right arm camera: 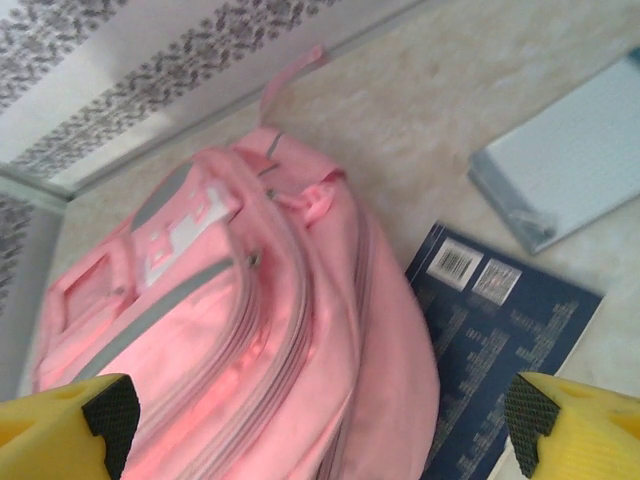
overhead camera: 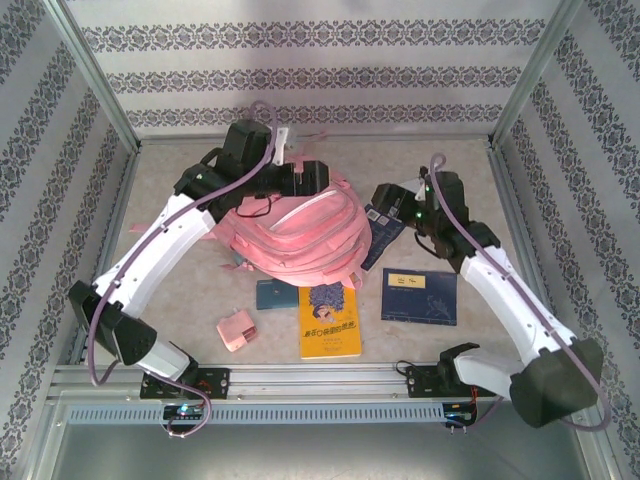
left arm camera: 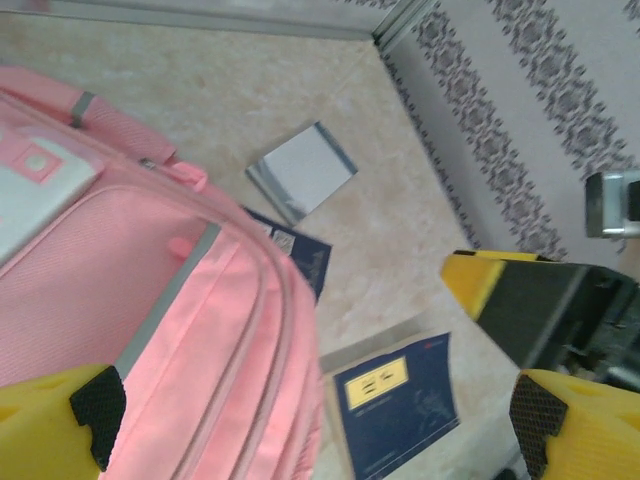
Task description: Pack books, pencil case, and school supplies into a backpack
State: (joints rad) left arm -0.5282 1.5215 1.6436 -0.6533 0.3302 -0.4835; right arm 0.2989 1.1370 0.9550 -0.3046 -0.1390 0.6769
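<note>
The pale counter (overhead camera: pixel 190 290) carries everything. On its middle in the top view lies the pink backpack (overhead camera: pixel 300 235), front side up, zip pockets and white-grey patches showing, one strap trailing toward 12 o'clock in the right wrist view.

The books lie flat around it. The yellow book (overhead camera: pixel 330 322) with the blue picture is at 6 o'clock of the backpack, just beside its lower edge. The navy book with a yellow label (overhead camera: pixel 419 296) is at 4 o'clock, apart from the bag. A second navy book (overhead camera: pixel 380 240), barcode side up, lies at 3 o'clock with one edge tucked under the backpack. The grey-white notebook (right arm camera: pixel 570 180) rests just beside that book's far corner, at 2 o'clock in the right wrist view.

The left hand (left arm camera: pixel 318 425) hovers above the backpack's 12 o'clock end, its fingers (left arm camera: pixel 95 410) spread wide apart, holding nothing. The right hand (right arm camera: pixel 320 415) hangs over the bag's 3 o'clock side, its fingers (right arm camera: pixel 530 420) likewise wide apart and empty.

Of the school supplies, the dark teal box (overhead camera: pixel 272 293) sits at 7 o'clock of the backpack, touching the yellow book's left corner or nearly so. The pale pink block (overhead camera: pixel 237 332) lies farther out at 7 o'clock, tilted.
</note>
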